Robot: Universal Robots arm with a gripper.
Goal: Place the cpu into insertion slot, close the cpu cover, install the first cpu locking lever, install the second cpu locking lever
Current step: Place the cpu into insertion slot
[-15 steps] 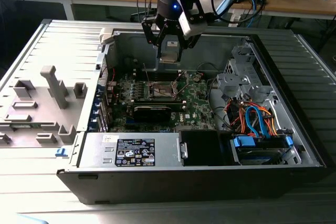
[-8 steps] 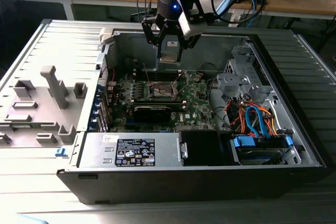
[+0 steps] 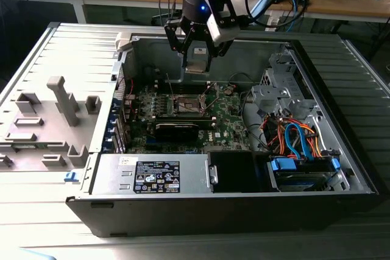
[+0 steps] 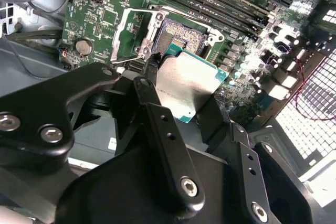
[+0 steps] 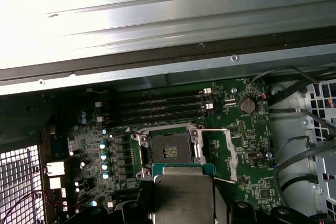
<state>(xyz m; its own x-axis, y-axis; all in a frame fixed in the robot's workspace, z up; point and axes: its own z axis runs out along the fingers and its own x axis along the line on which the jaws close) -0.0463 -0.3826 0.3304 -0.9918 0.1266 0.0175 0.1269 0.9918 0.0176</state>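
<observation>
Pinching the cpu (image 4: 186, 85) by opposite edges between the fingers (image 4: 152, 103), hovering above the bare insertion slot (image 4: 181, 38), with the cpu cover (image 4: 119, 35) swung open beside it.

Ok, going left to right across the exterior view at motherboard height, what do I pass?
Grey upright post → insertion slot → silver drive cage → case wall at the exterior view's right. The gripper holding the cpu hangs above the slot, so it is left out.
</observation>
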